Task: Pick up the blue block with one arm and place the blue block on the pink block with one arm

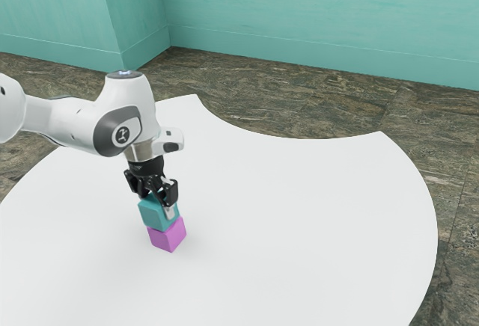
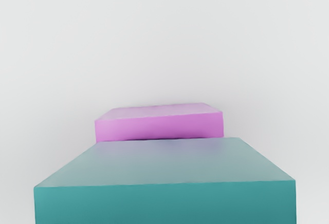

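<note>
Our jaws point down and are pinching the blue block (image 1: 152, 211) from two opposite sides. In the exterior view, one dark finger (image 1: 171, 200) lies against the block face toward the exterior view's right, and the other is at the opposite face, mostly hidden behind the block and the hand. The blue block reads as teal in both views. It is held just above the pink block (image 1: 166, 235), not yet resting on it. The blocks are not flush: the blue block is offset toward the exterior view's left, which leaves a strip of the pink block's top uncovered toward the exterior view's right. In the wrist view, the blue block (image 2: 164, 183) sits directly under our hand, with its top face and one side face showing. The pink block (image 2: 159, 124) appears beyond its far edge, showing part of its top and one side. Both blocks stand upright, and their edges are turned slightly out of line with each other. The pink block sits flat on the white surface (image 1: 299, 214), toward the edge nearest the camera in the exterior view and below the arm's wrist. In the wrist view, the surface (image 2: 164, 39) appears as a plain pale field behind the blocks. Our white arm (image 1: 75, 124) enters from the exterior view's left and bends down at the wrist over the blocks. Around the surface is a dark marbled floor (image 1: 299, 94), and a teal wall (image 1: 299, 4) stands behind it.
</note>
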You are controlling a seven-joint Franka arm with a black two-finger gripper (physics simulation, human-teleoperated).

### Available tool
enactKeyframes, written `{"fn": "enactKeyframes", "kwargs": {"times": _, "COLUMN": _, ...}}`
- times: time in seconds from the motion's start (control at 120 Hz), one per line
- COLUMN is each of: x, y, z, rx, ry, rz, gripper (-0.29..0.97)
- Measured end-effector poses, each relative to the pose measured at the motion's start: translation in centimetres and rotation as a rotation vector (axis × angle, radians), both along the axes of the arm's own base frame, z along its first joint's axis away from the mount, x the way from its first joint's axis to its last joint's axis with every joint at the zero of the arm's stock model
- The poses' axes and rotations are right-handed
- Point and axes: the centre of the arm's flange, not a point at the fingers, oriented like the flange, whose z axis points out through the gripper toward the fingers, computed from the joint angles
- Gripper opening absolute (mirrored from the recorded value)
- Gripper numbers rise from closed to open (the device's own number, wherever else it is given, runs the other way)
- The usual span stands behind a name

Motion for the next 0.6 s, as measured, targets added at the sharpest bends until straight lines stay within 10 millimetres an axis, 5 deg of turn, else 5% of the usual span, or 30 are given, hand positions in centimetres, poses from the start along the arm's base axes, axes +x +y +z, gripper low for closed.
{"fn": "enactKeyframes", "kwargs": {"times": 0.6, "x": 0.45, "y": 0.06, "z": -0.08, "rx": 0.0, "ry": -0.013, "rz": 0.021, "gripper": 0.37}}
